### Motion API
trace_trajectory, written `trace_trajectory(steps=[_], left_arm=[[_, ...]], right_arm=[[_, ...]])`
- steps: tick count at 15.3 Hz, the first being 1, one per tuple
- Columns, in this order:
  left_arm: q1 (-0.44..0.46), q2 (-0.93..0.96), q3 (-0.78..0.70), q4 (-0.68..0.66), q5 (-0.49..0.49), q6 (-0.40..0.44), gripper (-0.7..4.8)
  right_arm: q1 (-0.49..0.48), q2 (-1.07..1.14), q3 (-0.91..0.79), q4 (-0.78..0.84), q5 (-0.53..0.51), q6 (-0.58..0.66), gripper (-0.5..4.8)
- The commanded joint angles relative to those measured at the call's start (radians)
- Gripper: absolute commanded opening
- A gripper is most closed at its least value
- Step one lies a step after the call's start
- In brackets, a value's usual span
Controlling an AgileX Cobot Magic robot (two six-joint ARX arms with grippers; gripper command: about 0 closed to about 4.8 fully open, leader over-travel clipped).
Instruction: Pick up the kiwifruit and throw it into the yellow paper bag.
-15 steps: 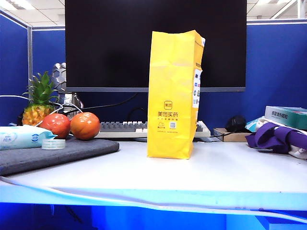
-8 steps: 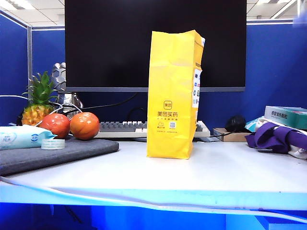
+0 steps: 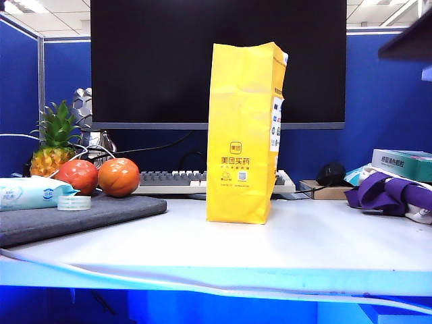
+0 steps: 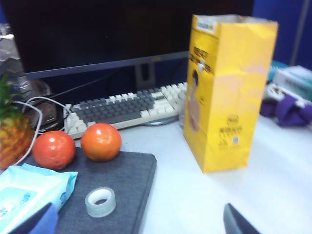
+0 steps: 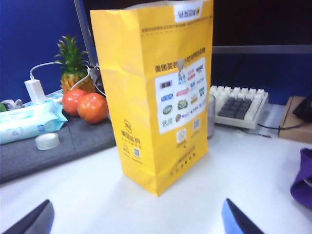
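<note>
From the exterior camera, at the far left stands a small spiky-leafed pineapple (image 3: 54, 145) against the blue partition. In front of it lie a pale blue soft pack of wet wipes (image 3: 30, 192) and a small clear roll of sticky tape (image 3: 74, 202), both on a dark grey fabric mat (image 3: 101, 214). Two shiny red-orange tomatoes (image 3: 100, 177) sit side by side at the mat's back edge, touching or nearly so. Behind them runs a grey-and-white keyboard (image 3: 172, 181) under a big black monitor (image 3: 216, 61).

Near the middle of the white table (image 3: 304, 236) the tall bright-yellow paper bag (image 3: 244, 135) stands upright, its top open, well apart from the tomatoes. To the right lies a crumpled purple cloth (image 3: 388, 192).

My left gripper (image 4: 136, 222) hangs above the mat and table edge, fingers wide apart, holding nothing. My right gripper (image 5: 136, 217) faces the bag's labelled side, jaws likewise spread and empty.

I cannot see the kiwifruit in any view.
</note>
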Motion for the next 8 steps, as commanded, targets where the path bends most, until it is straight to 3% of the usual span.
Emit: trace_trajectory(steps=[1,6,8], left_arm=[[0.001,0.0,-0.006,-0.005,-0.09,-0.012,4.79],[0.001,-0.001,-0.049,-0.008,-0.1,-0.013,4.79],[0.001,-0.003,-0.052,-0.031,-0.076,-0.057,4.79]], right_arm=[[0.0,-0.002,0.006,0.003,-0.004,0.003,4.79],[-0.001,-0.002,0.004,-0.034,0.08,0.016,4.79],[-0.001,-0.002,0.004,-0.035,0.077,0.04,4.79]])
